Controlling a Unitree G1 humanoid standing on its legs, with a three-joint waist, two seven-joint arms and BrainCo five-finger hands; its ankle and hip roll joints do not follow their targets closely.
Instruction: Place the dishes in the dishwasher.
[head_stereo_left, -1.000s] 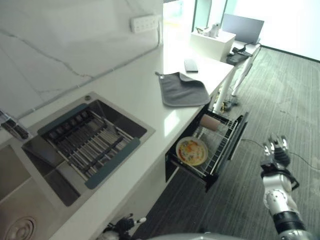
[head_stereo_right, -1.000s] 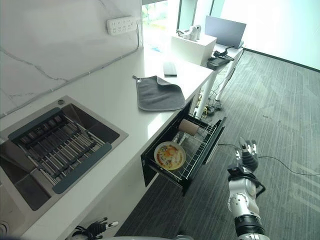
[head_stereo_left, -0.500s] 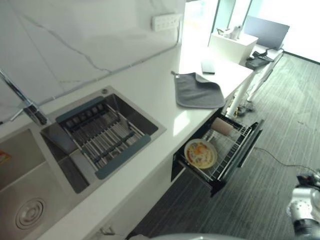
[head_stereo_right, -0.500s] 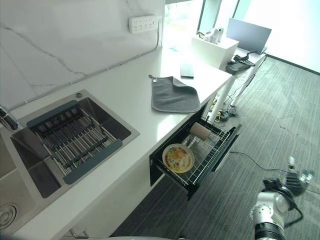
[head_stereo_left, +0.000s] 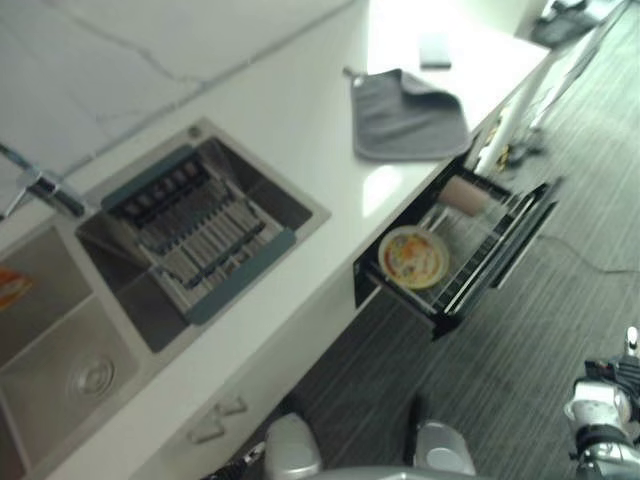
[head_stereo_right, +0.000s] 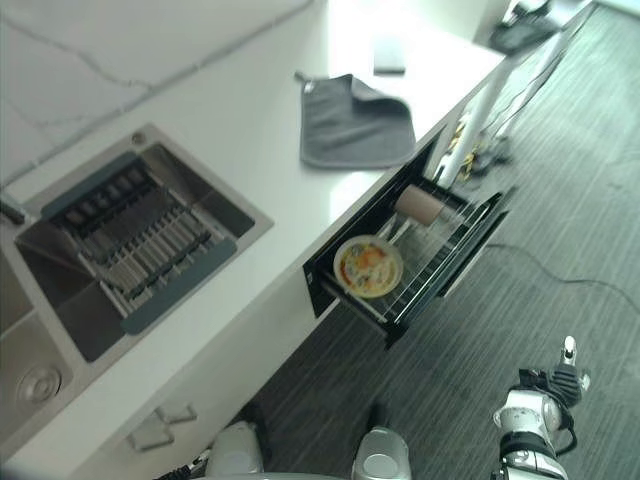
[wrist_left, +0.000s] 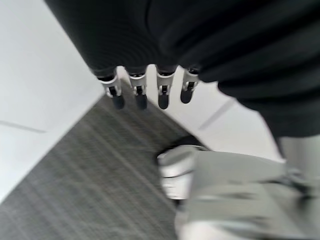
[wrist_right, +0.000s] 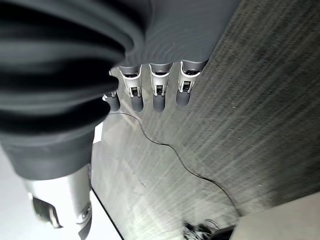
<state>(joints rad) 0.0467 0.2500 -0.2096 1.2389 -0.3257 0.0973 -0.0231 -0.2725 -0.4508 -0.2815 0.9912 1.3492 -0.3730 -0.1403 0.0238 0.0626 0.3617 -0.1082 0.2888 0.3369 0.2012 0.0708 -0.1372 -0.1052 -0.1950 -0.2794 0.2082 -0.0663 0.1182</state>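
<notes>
The dishwasher drawer (head_stereo_right: 420, 262) stands pulled out from under the right part of the white counter (head_stereo_right: 240, 130), its wire rack exposed over the dark striped floor (head_stereo_right: 470, 350). A plate (head_stereo_right: 368, 266) with a yellow-orange pattern lies flat in the near-left part of the rack; a tan cup (head_stereo_right: 418, 205) lies on its side in the far part, apart from the plate. On the counter above the drawer, a grey cloth (head_stereo_right: 355, 125) lies spread out, with a small dark flat object (head_stereo_right: 388, 53) farther along the counter beyond it. To the left, the sink (head_stereo_left: 60, 340) is set into the counter, and a slatted drain rack (head_stereo_left: 200, 235) with blue-grey end bars spans its right basin; a faucet (head_stereo_left: 40, 185) stands at the far edge. The right hand (wrist_right: 150, 92) hangs low at the near right, over the floor and well apart from the drawer — its fingers extend straight in a row and hold nothing. The left hand (wrist_left: 150, 92) is likewise empty, fingers straight, above the floor beside a white cabinet front (wrist_left: 30, 110).
</notes>
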